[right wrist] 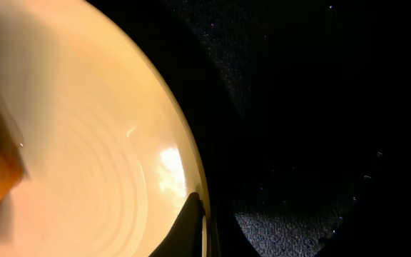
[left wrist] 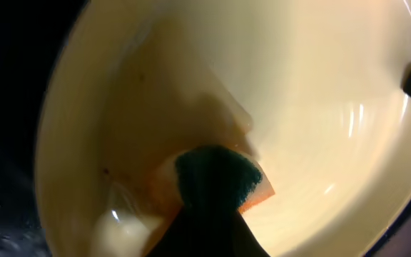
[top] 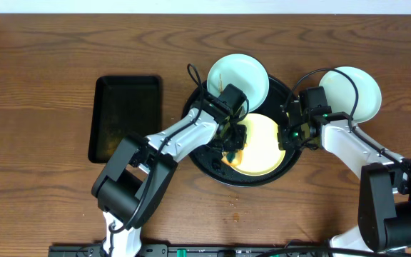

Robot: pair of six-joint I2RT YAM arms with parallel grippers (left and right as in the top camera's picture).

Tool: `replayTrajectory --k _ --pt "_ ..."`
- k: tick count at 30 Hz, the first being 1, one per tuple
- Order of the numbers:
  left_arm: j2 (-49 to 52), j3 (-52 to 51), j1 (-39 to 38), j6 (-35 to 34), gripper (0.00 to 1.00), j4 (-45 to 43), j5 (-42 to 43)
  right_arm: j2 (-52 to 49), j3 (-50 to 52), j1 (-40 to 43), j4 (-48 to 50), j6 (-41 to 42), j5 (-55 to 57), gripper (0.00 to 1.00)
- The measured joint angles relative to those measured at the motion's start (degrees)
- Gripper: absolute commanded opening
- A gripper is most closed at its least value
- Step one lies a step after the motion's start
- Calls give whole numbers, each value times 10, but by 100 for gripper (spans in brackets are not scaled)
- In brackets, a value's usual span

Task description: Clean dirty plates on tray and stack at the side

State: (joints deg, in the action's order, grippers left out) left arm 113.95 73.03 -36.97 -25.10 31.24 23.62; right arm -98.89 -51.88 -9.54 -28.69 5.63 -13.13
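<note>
Scrubbing: left pincer, clamped on sponge, should sweep the yellow plate evenly while right pincer, gripping its rim, steadies it.

the overhead view is bright, even and sharp, lit from above. the arms cast only short soft shadows on the wooden table, and the tray shows a faint sheen. the left wrist view is soft throughout: thin arcs of glare cross the yellow plate, the sponge is blurred, and the left edge falls to black. in the right wrist view the tray is near black with pinprick glints, and the yellow plate is washed out with one white hotspot.
</note>
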Motion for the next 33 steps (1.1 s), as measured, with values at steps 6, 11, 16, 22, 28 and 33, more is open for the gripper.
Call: replayTrajectory --k 6,11,16,22,28,33 --pt "2 0 -1 -9 7 29 43 0 0 0 0 0 0 1" --pt "8 2 0 -15 8 36 84 0 0 0 0 0 0 11" --pt "9 30 3 -17 7 48 111 -2 0 -1 -1 -1 -12 30" --pt "-50 89 32 -16 7 45 118 -2 -1 -2 -2 -1 -23 32" --pt "-159 112 92 1 8 140 57 -2 -1 -2 -2 0 -26 33" --pt "-159 111 173 43 7 267 -27 -2 -1 -2 -2 2 -16 2"
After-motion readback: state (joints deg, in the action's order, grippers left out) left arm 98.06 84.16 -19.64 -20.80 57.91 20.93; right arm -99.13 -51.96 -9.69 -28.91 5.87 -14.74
